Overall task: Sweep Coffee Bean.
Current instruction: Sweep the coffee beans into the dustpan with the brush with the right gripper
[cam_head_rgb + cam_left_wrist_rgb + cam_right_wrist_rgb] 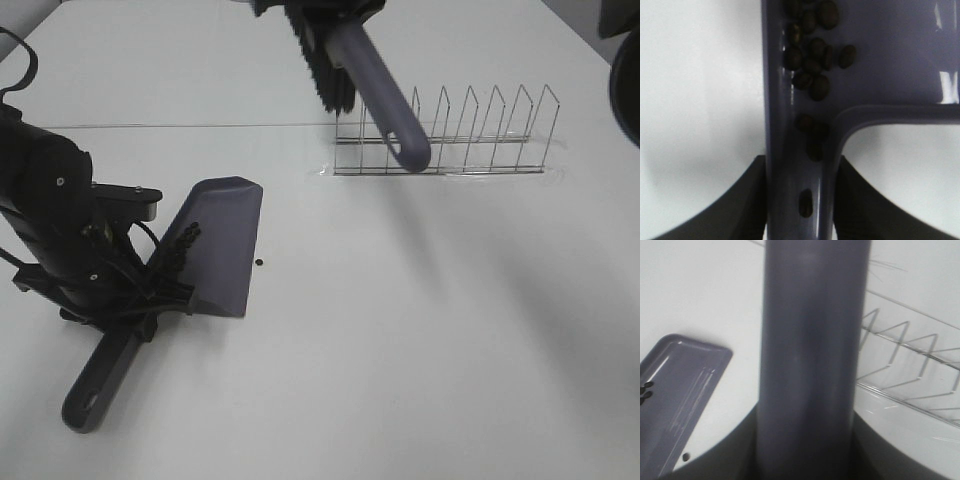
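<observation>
As far as the pictures show, the sweeping is almost finished. On the left, the left gripper (800,175) is closed tightly on the handle of the grey-purple dustpan (222,240). I cannot tell whether the pan rests on the white table (400,380) or is tilted a little. Most of the coffee beans (810,55) lie inside the pan, gathered along one side wall and down into the channel of the handle.

Just beside the pan's edge, one stray bean (259,263) lies on the table, not touching the pan. I judge that this bean is what is left to sweep.

Further right, the right gripper (807,430) is clamped around the handle of the brush (385,95). The brush is held up in the air near the wire rack (450,130), well apart from the stray bean, and its black bristles do not touch the table. I can read no brand, label or writing on any of these things.
</observation>
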`<state>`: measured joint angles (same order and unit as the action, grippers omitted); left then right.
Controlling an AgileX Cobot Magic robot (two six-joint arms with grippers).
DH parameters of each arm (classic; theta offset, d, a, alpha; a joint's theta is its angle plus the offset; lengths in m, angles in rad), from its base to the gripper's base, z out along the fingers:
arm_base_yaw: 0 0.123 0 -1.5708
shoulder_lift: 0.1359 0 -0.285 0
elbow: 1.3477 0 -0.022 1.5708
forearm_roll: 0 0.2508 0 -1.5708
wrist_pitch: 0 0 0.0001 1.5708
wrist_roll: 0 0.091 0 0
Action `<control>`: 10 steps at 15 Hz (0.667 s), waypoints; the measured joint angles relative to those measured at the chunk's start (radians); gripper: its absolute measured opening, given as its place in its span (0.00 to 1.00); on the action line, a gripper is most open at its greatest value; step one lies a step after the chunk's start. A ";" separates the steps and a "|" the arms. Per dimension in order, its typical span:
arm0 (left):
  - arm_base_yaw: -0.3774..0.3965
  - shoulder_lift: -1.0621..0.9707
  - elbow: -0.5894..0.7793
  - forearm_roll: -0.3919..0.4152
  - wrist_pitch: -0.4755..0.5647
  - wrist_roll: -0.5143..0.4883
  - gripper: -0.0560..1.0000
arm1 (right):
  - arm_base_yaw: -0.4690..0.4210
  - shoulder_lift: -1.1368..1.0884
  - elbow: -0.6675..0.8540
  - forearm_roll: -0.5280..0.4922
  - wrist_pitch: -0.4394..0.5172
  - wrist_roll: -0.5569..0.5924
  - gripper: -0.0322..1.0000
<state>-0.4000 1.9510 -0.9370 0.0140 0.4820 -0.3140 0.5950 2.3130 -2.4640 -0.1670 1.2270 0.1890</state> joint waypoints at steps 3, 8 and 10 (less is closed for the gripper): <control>0.000 0.000 0.000 0.000 0.000 0.000 0.40 | -0.109 -0.114 0.156 0.016 -0.001 -0.001 0.36; 0.000 0.000 0.000 -0.002 0.001 0.000 0.40 | -0.135 -0.263 0.530 0.108 -0.003 0.000 0.36; 0.000 0.000 0.000 -0.003 0.001 0.000 0.40 | -0.066 -0.232 0.631 0.167 -0.001 0.000 0.36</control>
<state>-0.4000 1.9510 -0.9370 0.0110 0.4830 -0.3140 0.5290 2.0810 -1.8330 0.0000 1.2260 0.1890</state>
